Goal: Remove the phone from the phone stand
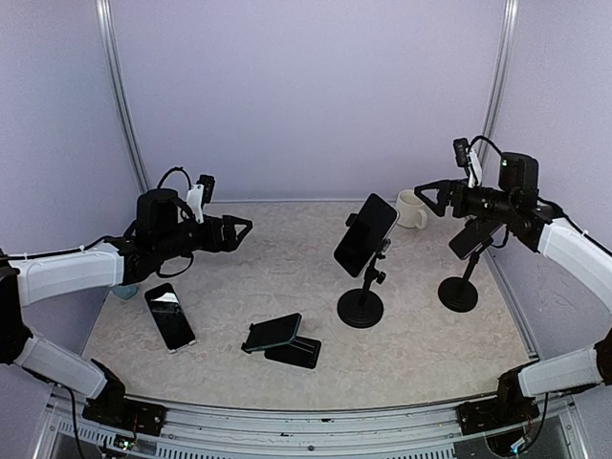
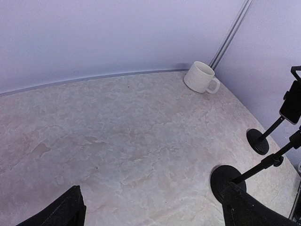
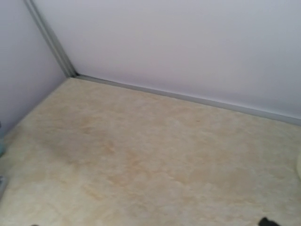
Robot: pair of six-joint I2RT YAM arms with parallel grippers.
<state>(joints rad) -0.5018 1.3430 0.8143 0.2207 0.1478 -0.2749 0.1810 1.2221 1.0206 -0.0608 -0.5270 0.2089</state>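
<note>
Left gripper (image 1: 234, 229) and right gripper (image 1: 426, 199) are both wide open, holding nothing.
The tall phone stand (image 1: 360, 308) near the mug (image 1: 411, 208) clips the phone (image 1: 365, 234) up high and tilted, probably so its screen is easy to see.

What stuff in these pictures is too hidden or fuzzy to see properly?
Top view: the right arm covers part of the right stand's phone.
Top view: the left arm hides most of a small blue thing; what it is cannot be told.
Right wrist view: blurry, and the right claw is almost all below the bottom edge.
</note>
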